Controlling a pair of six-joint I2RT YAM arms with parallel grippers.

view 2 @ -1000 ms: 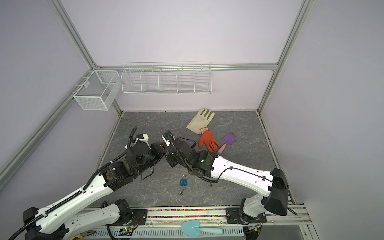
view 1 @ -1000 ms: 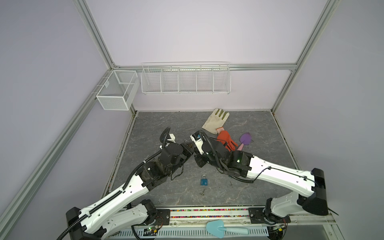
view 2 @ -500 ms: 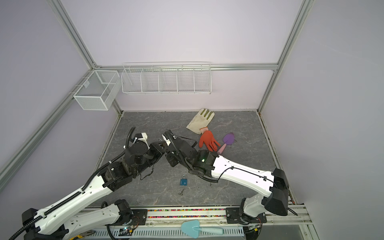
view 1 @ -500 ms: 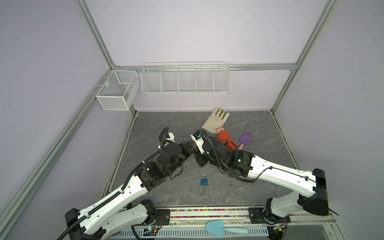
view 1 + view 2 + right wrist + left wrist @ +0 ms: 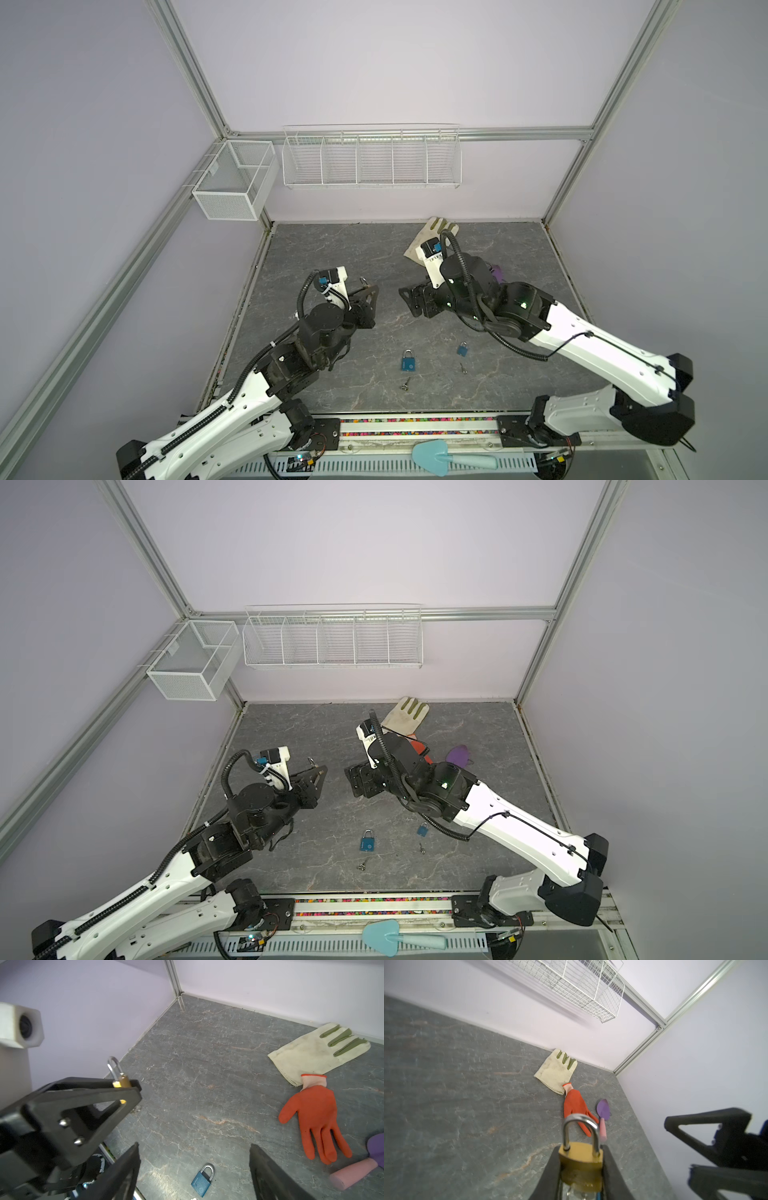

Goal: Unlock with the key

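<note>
My left gripper (image 5: 580, 1157) is shut on a brass padlock (image 5: 581, 1160), steel shackle pointing up and both legs seated in the body. A silvery key (image 5: 136, 1108) sticks out under the padlock's body; it is blurred in the left wrist view. In both top views the left gripper (image 5: 370, 291) (image 5: 320, 773) hangs above the floor with the padlock (image 5: 365, 282) in it. My right gripper (image 5: 409, 299) (image 5: 351, 779) faces it across a small gap, open and empty (image 5: 193, 1145).
Two blue padlocks (image 5: 409, 360) (image 5: 462, 348) lie on the grey floor near the front, each with a loose key (image 5: 405, 384) (image 5: 462, 368) beside it. A cream glove (image 5: 318, 1051), orange glove (image 5: 315, 1113) and purple trowel (image 5: 603, 1111) lie at the back right. Wire baskets (image 5: 370, 160) hang on the wall.
The right gripper went from shut against the padlock's underside to open and drew back to the right. The left gripper kept its hold on the padlock.
</note>
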